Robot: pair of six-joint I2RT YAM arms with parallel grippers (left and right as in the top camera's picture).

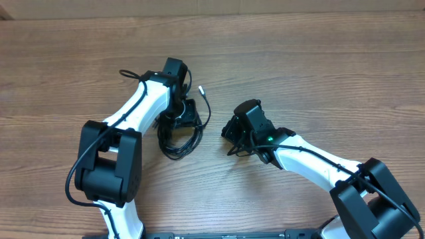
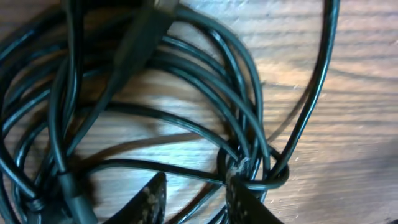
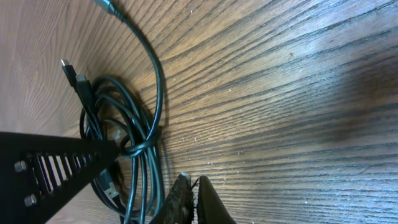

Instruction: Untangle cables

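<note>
Cables (image 1: 178, 151) | coil top hid under L arm (image 1: 143, 103) | R jaws closed

Cables (image 1: 179, 149) blk, maybe dk green; table (image 1: 299, 60) brown woodgrain.

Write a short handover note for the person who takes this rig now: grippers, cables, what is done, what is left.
Left gripper: open, low over the cables, one finger against a loop, nothing gripped.
Right gripper: shut, empty, over bare table beside the cables.
Cables: one bundle of overlapping loops near the table's middle, one plug end sticking out.
Done: nothing separated yet.
Left: pull the cords apart and lay each one on its own.
</note>
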